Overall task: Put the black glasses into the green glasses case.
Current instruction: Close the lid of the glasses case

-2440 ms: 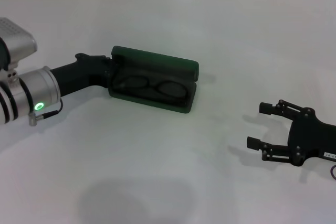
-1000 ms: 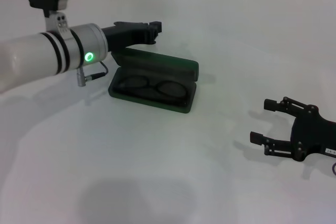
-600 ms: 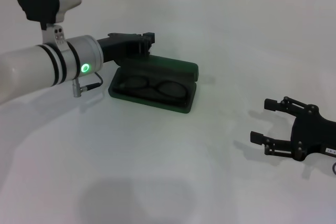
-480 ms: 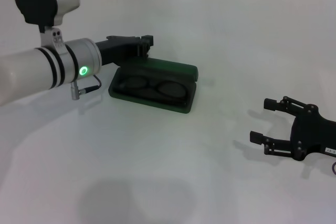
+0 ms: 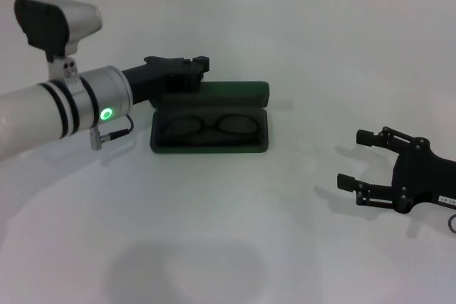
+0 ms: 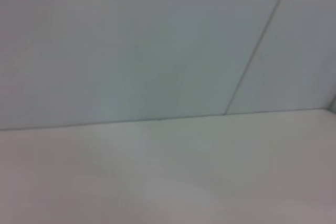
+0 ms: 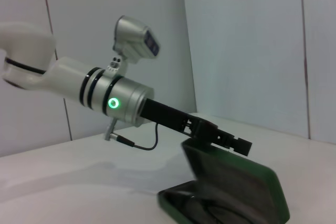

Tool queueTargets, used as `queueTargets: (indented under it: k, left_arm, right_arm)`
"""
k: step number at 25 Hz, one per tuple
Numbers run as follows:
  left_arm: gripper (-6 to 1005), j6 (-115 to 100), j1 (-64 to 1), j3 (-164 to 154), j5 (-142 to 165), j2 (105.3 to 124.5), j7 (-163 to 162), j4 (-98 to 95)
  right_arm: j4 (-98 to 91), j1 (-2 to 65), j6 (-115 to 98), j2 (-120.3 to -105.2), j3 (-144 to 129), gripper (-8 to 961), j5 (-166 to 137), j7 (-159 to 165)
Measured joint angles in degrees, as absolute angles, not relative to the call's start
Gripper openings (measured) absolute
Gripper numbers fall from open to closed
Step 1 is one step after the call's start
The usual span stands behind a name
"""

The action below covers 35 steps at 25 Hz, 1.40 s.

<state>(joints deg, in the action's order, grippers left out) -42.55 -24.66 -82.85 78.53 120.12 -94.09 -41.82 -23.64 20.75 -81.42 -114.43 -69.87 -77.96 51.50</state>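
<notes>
Black glasses (image 5: pixel 213 125) lie inside open green glasses case (image 5: pixel 211 144) — left hand (image 5: pixel 197 69) behind its lid

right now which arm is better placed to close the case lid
Left, likely. The left gripper is at the raised lid of the green glasses case, with the black glasses inside. The right gripper rests open, far off.
</notes>
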Motion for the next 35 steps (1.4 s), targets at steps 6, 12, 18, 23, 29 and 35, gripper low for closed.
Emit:
queueTargets:
  k: [6, 12, 18, 23, 29, 35]
  left_arm:
    - [92, -44.33, -23.97, -82.68, 74.03, 120.03, -88.15, -38.96]
    - [93, -44.57, -24.52, -82.66, 74.22, 119.85, -88.7, -37.76]
    - [94, -46.33, -23.8, -82.66, 74.58, 119.76, -87.91, -37.72]
    - [95, -46.57, -22.92, -82.87, 74.73, 119.78, -85.61, -37.04]
    - [96, -48.96, -22.38, -82.69, 74.36, 119.8, -82.29, -35.98]
    - [98, -50.07, -21.91, -82.46, 74.09, 119.9, -78.37, -35.07]
  right_arm:
    - [-23.64, 20.87, -81.19, -114.48, -69.87, 869, -77.96, 51.5]
    - [-23.64, 21.06, -81.19, -114.53, -69.87, 869, -77.96, 51.5]
    - [-23.64, 21.09, -81.19, -114.62, -69.87, 869, -77.96, 51.5]
    - [-23.64, 21.21, -81.2, -114.61, -69.87, 869, -77.96, 51.5]
    - [-23.64, 21.38, -81.21, -114.61, -69.87, 869, -77.96, 51.67]
    - [-23.64, 21.44, -81.21, -114.67, -69.87, 869, -77.96, 51.73]
